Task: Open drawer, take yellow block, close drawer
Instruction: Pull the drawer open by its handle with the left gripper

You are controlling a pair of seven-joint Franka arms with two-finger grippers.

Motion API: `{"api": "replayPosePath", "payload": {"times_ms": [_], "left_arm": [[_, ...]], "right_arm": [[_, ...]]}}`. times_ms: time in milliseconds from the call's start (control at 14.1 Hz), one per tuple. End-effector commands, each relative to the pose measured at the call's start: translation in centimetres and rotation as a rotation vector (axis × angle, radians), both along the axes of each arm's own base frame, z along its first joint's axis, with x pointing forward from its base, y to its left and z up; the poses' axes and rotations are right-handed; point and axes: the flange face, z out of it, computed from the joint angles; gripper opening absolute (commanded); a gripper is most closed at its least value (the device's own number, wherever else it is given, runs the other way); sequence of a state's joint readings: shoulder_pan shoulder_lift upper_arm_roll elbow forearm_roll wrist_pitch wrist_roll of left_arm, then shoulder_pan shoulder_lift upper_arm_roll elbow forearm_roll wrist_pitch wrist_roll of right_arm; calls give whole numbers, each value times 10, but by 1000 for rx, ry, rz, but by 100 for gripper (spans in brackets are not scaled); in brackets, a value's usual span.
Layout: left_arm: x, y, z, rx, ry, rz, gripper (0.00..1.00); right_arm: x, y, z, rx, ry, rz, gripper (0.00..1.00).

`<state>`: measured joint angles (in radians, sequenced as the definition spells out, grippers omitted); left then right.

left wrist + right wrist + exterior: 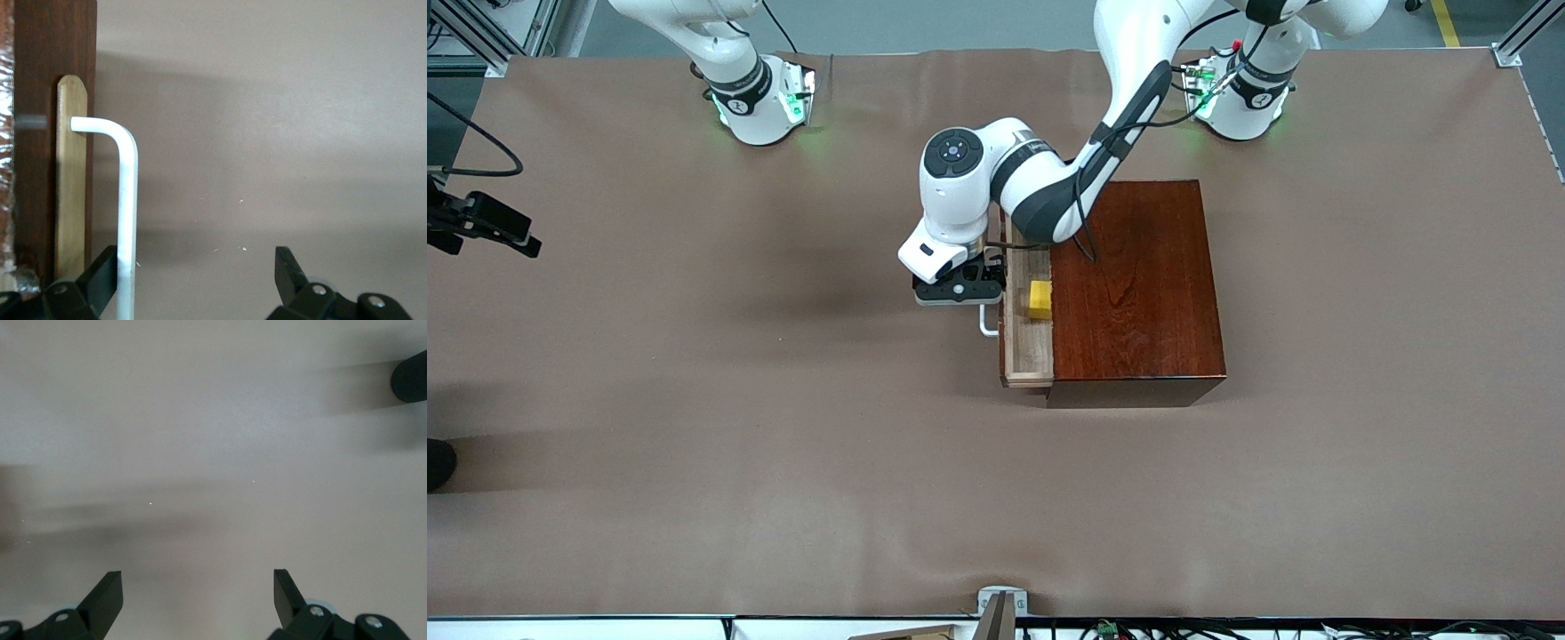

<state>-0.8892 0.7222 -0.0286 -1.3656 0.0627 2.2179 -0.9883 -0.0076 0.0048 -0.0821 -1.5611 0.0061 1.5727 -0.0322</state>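
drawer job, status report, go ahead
Left gripper open at the white handle, one finger beside the bar. Right gripper open, waiting over bare table. Drawer part open, yellow block partly exposed, the rest still under the box top.

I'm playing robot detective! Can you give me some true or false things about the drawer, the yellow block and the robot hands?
1. The drawer is pulled partly out of the wooden box. True.
2. The yellow block lies on the table. False: it sits in the drawer.
3. The left hand is open at the white handle. True.
4. The right hand holds the yellow block. False: it is open, with only table under it.
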Motion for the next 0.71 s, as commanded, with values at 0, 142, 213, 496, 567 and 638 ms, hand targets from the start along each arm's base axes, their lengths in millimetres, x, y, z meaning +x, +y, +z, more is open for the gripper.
{"api": "replayPosePath", "payload": {"times_ms": [0, 142, 213, 496, 567, 638], "left_arm": [[1, -11, 3, -50, 0, 24, 100], [-2, -16, -1, -70, -9, 20, 100], [-5, -20, -2, -82, -16, 14, 100], [-4, -29, 3, -119, -29, 14, 100], [-6, -33, 3, -129, -27, 12, 100], [-7, -34, 5, -140, -30, 13, 100]], "right_arm": [[3, -2, 5, -9, -8, -2, 100], [3, -2, 5, -9, -9, -2, 100], [3, -2, 5, -9, -11, -2, 100], [4, -2, 6, -7, -19, -4, 100], [4, -2, 6, -7, -20, -4, 100], [4, -2, 6, -7, -20, -4, 100]]}}
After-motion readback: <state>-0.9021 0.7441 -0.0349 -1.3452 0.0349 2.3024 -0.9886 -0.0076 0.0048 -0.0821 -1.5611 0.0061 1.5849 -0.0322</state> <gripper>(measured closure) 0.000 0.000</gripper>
